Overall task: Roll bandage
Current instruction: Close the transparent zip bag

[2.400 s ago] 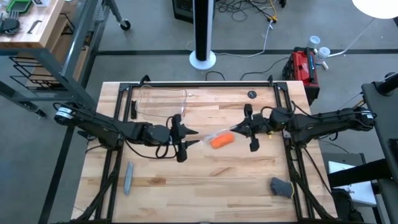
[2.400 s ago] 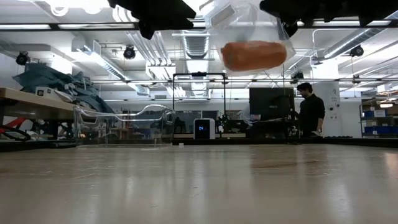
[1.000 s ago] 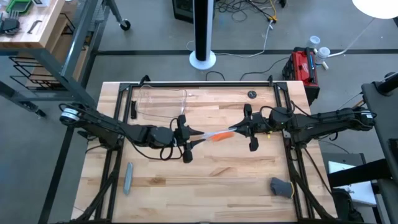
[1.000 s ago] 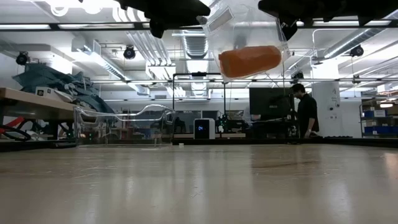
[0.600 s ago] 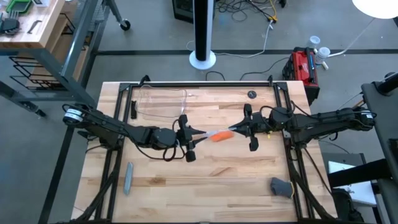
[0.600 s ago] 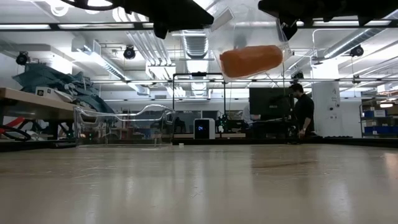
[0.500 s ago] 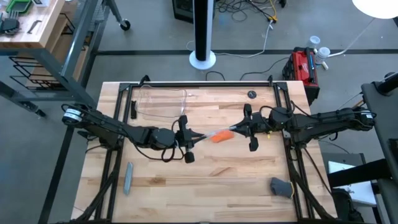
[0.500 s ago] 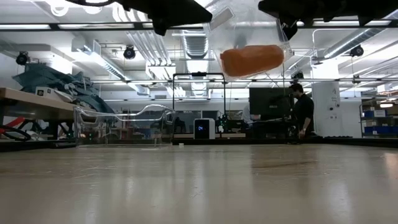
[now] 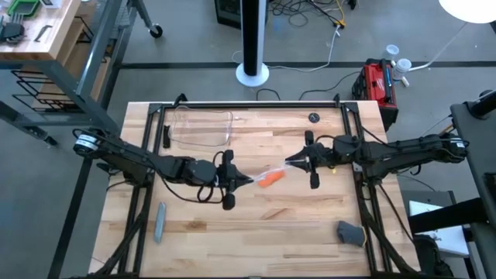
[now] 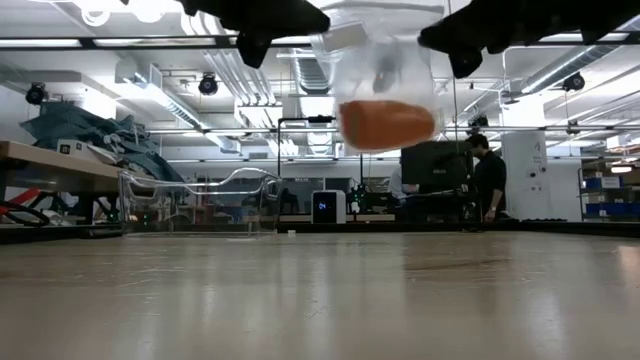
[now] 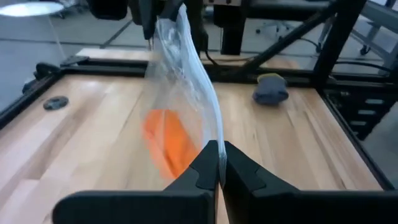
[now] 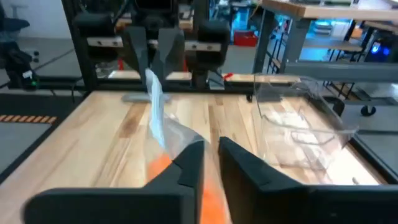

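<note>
Stubby orange bandage roll (image 9: 270,179) has sagged lower in my crinkled clear plastic wrap (image 9: 267,171) at frame centre, left gripper (image 9: 242,180) pinched shut on the wrap's end, right gripper slightly open.

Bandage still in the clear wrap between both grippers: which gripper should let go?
Probably right. The left gripper visibly pinches the wrap; the bandage hangs lower nearer it. The right gripper is slightly open at the far end.
</note>
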`<act>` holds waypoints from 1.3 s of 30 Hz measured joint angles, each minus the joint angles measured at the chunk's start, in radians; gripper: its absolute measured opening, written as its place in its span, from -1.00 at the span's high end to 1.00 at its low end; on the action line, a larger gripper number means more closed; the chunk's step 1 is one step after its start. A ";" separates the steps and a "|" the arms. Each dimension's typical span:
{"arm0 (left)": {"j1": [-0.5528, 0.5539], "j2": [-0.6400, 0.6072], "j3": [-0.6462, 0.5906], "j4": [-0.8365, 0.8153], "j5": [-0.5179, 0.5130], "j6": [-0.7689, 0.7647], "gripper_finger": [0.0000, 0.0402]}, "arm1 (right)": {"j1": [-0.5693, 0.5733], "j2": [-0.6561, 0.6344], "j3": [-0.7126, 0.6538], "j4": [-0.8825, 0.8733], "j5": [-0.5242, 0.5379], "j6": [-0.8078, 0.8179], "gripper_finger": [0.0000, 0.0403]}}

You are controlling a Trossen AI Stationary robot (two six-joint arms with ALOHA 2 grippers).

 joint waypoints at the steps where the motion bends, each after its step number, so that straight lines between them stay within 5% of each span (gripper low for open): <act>1: -0.001 0.000 0.000 -0.011 0.000 -0.006 1.00 | 0.000 0.000 0.001 -0.011 0.000 -0.001 0.76; 14: 0.000 0.000 0.000 -0.056 -0.002 -0.013 1.00 | -0.001 -0.018 0.089 -0.305 0.263 -0.011 0.24; 24: 0.000 0.013 0.000 -0.104 -0.003 -0.001 1.00 | 0.035 0.041 0.090 -0.069 0.036 0.039 0.23; 29: 0.000 0.038 0.000 -0.100 -0.011 0.023 1.00 | 0.079 0.153 0.093 0.071 0.033 0.026 0.27; 39: 0.000 0.043 0.000 -0.086 -0.047 0.039 1.00 | 0.120 0.380 0.243 0.031 0.033 0.027 0.27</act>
